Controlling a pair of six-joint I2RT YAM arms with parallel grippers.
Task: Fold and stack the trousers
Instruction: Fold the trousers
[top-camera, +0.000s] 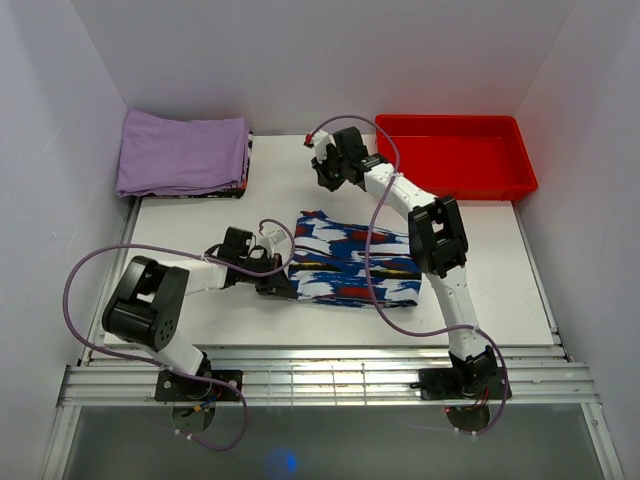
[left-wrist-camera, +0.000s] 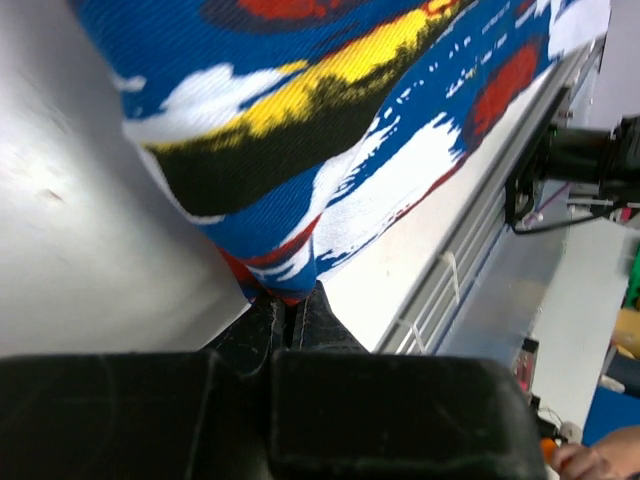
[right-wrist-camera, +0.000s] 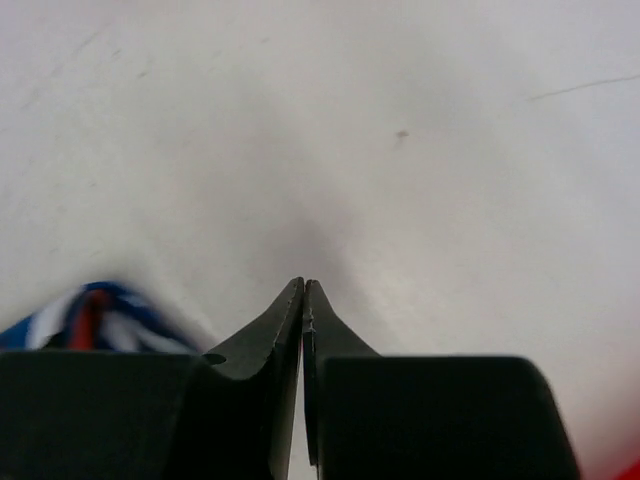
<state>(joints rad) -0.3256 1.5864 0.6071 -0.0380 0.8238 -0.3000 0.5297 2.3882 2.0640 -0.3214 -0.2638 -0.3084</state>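
**Blue-printed trousers on white table, left edge clamped**

The trousers (top-camera: 352, 262) lie folded into a rough rectangle at the middle of the table (top-camera: 250, 315). The fabric is a fine ribbed weave printed with royal-blue, white, red and black brush strokes and a yellow streak. The edges are soft and slightly uneven.

The left gripper (left-wrist-camera: 290, 305) is at the trousers' left edge. Its black fingers are closed together on a corner of the fabric, which rises from the fingertips.

The right gripper (right-wrist-camera: 303, 292) is above bare table beyond the trousers' far edge. Its tapered black fingers are pressed tip to tip with nothing between them.

The table is smooth, matte white with faint scuffs, and plain white walls enclose it. A folded lilac cloth (top-camera: 182, 152) sits at the far left corner. A glossy red plastic tray (top-camera: 455, 180) sits at the far right.
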